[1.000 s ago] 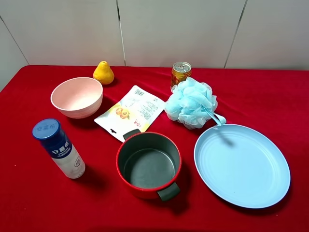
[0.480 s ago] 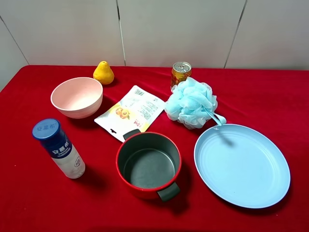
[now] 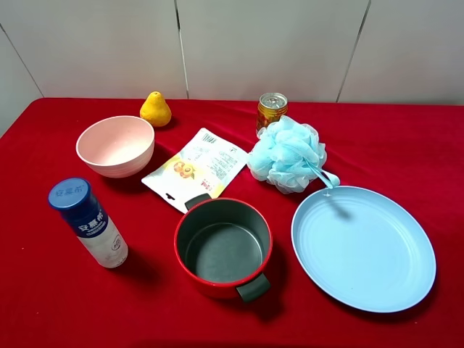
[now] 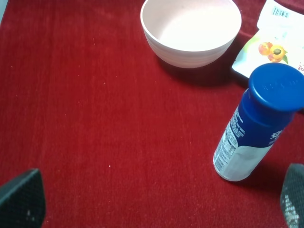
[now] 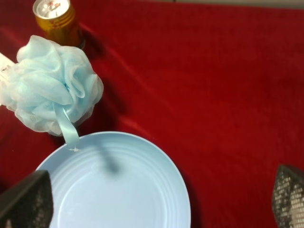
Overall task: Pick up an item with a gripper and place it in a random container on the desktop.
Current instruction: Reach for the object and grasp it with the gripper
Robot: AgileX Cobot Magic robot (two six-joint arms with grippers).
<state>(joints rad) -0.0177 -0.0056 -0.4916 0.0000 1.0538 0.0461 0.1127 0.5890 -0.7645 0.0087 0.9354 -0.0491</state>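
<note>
The light blue mesh pouf (image 3: 285, 154) lies on the red cloth (image 3: 391, 138) at the back middle, its ribbon loop hanging over the blue plate's rim. It also shows in the right wrist view (image 5: 50, 90). The red pot (image 3: 223, 252) with a dark grey inside stands empty at the front middle. No arm shows in the exterior view. My left gripper (image 4: 156, 194) is open and empty above the cloth, near the bottle. My right gripper (image 5: 156, 192) is open and empty above the plate, short of the pouf.
A pink bowl (image 3: 116, 145), a white snack pouch (image 3: 196, 168), a yellow pear (image 3: 155, 109) and a gold can (image 3: 272, 110) lie at the back. A blue-capped bottle (image 3: 87, 221) stands front left. A flat blue plate (image 3: 362, 246) lies front right.
</note>
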